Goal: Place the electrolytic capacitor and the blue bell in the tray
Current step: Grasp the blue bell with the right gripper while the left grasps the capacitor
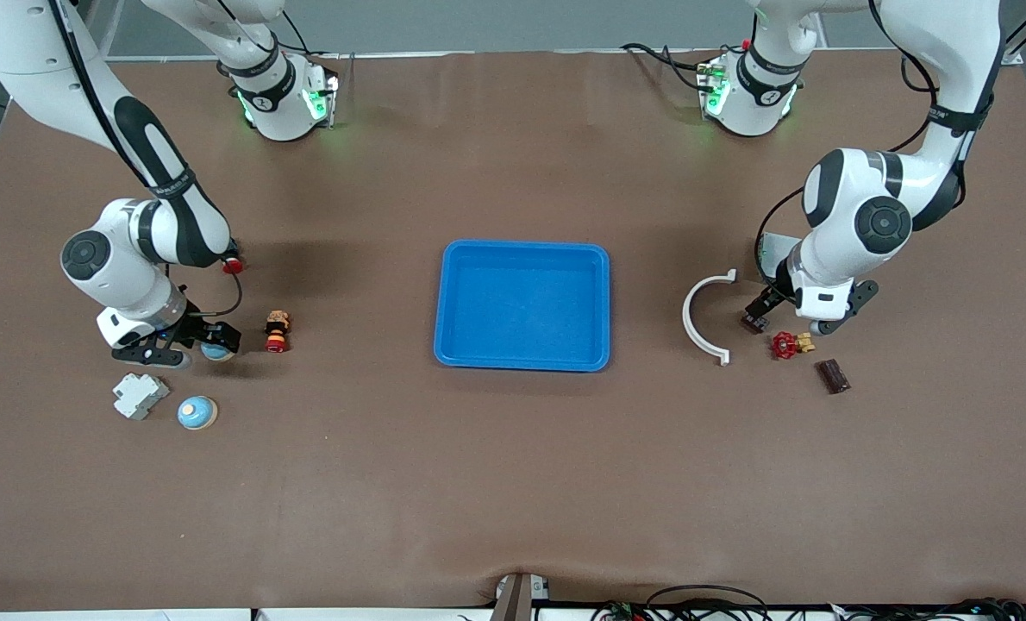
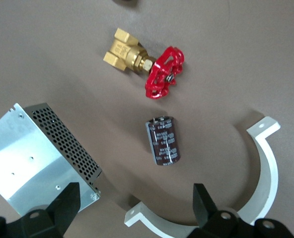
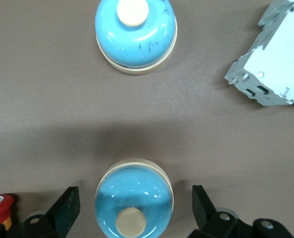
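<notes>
printing runs along the electrolytic capacitor (image 2: 163, 141) sleeve, but none of it can be read.

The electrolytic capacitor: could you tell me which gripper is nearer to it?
Left. The left gripper hangs open just above the electrolytic capacitor. The right gripper is at the other end of the table, open around a blue bell.

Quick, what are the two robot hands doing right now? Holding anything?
Left hand: open, holding nothing, over the electrolytic capacitor.
Right hand: open, fingers either side of a blue bell, not closed on it.
</notes>
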Controlling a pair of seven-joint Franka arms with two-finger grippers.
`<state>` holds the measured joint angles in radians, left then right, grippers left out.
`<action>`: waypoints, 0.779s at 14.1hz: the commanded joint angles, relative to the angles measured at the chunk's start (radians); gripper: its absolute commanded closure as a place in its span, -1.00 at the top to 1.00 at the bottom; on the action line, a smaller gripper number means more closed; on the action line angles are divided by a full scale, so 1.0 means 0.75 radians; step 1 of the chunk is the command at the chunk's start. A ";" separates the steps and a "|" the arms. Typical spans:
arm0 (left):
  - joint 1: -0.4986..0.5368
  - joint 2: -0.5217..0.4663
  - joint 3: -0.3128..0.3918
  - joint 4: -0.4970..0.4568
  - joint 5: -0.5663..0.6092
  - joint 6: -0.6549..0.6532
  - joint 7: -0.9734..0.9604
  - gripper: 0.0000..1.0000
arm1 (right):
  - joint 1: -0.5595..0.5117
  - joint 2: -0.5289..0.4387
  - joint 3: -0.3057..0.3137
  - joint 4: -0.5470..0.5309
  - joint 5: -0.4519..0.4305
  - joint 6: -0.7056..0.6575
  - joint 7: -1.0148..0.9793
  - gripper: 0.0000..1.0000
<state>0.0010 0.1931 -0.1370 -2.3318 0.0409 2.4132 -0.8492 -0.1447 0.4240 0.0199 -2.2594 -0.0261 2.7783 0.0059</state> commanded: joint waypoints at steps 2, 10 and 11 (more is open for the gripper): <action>-0.009 0.023 -0.008 -0.018 0.015 0.041 -0.040 1.00 | -0.024 0.018 0.010 0.018 -0.022 0.000 -0.008 1.00; 0.023 0.115 -0.001 -0.024 0.015 0.192 -0.042 1.00 | -0.007 -0.037 0.012 0.020 -0.022 -0.098 0.008 -1.00; 0.021 0.121 -0.001 -0.024 0.015 0.220 -0.054 0.95 | -0.005 -0.092 0.014 0.032 -0.020 -0.206 0.013 -1.00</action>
<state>0.0083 0.2741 -0.1369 -2.3415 0.0409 2.5323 -0.8641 -0.1444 0.4191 0.0216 -2.2467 -0.0269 2.7290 0.0057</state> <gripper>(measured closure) 0.000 0.344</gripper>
